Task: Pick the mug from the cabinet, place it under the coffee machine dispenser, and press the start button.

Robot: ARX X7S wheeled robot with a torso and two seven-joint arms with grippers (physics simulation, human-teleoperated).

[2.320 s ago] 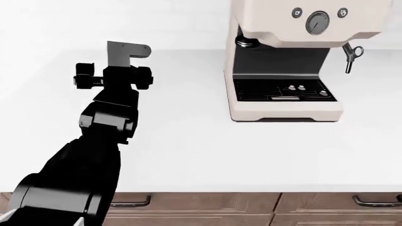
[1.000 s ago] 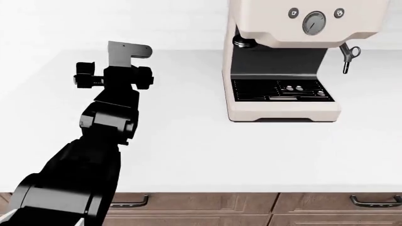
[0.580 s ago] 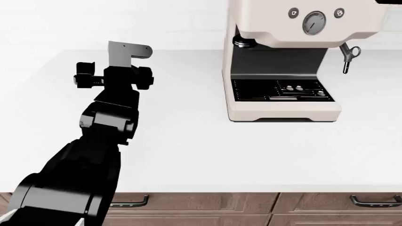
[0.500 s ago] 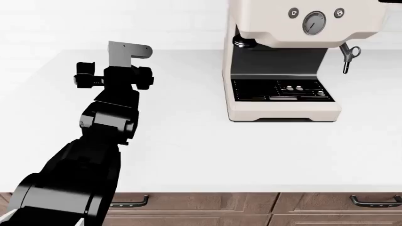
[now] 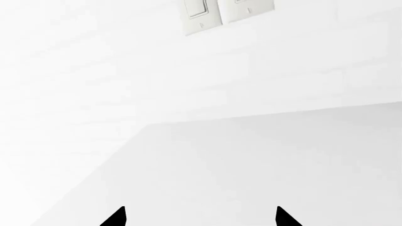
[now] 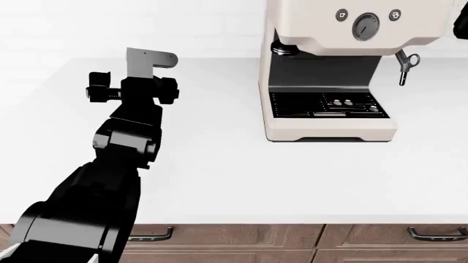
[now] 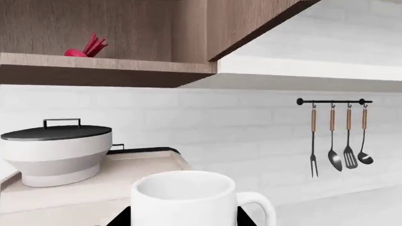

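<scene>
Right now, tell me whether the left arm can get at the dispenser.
Probably yes. The left gripper is open and empty over the countertop, and nothing stands between it and the dispenser, which sits on the side of the coffee machine nearest it.

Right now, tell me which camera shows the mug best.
The right wrist view. The mug fills its lower middle, white, rim open, handle showing, dark jaws on either side of its base. The head view shows the coffee machine and the left arm but no mug. The left wrist view shows only bare counter and wall.
</scene>
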